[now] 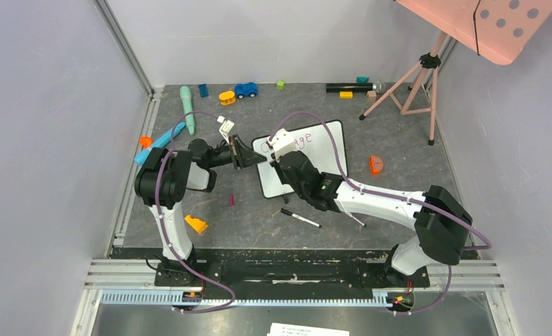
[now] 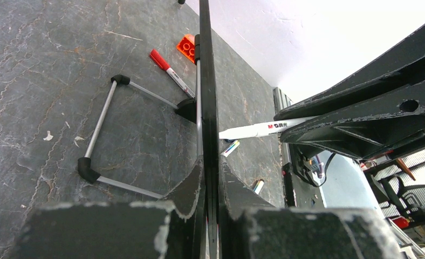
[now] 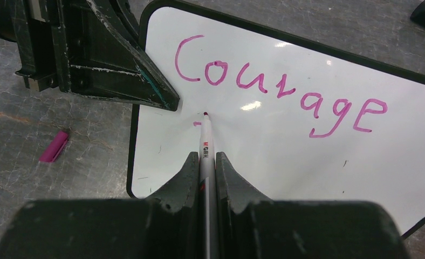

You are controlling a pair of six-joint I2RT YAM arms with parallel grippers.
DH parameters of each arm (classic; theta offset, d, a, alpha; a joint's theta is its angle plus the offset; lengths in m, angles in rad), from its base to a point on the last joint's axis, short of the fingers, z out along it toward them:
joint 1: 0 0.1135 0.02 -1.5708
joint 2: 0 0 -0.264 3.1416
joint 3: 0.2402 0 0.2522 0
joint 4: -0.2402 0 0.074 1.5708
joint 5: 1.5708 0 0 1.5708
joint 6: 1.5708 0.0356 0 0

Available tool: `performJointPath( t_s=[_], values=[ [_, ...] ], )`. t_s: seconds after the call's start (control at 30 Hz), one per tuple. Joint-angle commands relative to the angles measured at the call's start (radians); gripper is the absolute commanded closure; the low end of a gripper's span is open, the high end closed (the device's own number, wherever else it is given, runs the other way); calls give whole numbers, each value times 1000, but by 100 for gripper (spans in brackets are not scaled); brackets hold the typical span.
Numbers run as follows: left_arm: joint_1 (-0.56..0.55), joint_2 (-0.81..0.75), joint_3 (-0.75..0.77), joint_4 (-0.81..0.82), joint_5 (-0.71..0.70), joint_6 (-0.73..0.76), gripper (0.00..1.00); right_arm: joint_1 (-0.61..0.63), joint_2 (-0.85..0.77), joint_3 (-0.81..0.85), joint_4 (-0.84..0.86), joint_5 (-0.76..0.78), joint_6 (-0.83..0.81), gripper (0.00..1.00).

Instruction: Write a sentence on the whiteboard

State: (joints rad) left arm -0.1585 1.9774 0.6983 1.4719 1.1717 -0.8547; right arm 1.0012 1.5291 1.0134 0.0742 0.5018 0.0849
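Observation:
The whiteboard (image 1: 327,152) lies mid-table, with a thin black frame. In the right wrist view the whiteboard (image 3: 286,140) bears the sentence's first line (image 3: 278,89), pink "Courage", and a short pink stroke just below the C. My right gripper (image 3: 205,157) is shut on a white marker (image 3: 206,141) whose tip touches the board beside that stroke. My left gripper (image 2: 211,181) is shut on the board's edge, seen edge-on (image 2: 207,81). From above, the left gripper (image 1: 249,157) holds the board's left side and the right gripper (image 1: 281,150) is over it.
A black-capped marker (image 1: 301,218), an orange brick (image 1: 196,224) and a pink cap (image 1: 231,200) lie near the arms. An orange piece (image 1: 376,165) is right of the board. Toys (image 1: 246,89) and a tripod (image 1: 413,77) stand at the back. A red-capped marker (image 2: 170,70) lies beside the board's wire stand (image 2: 100,129).

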Motion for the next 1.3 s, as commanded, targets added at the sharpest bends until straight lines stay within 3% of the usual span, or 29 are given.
performJointPath(
  t_s=[0.0,1.27],
  values=[
    [-3,-28,4,85,13,14,98,-7,12,35,33,4,-1,100],
    [-2,-33,1,85,14,16,98,-10,-49,-102,15,3,61,100]
  ],
)
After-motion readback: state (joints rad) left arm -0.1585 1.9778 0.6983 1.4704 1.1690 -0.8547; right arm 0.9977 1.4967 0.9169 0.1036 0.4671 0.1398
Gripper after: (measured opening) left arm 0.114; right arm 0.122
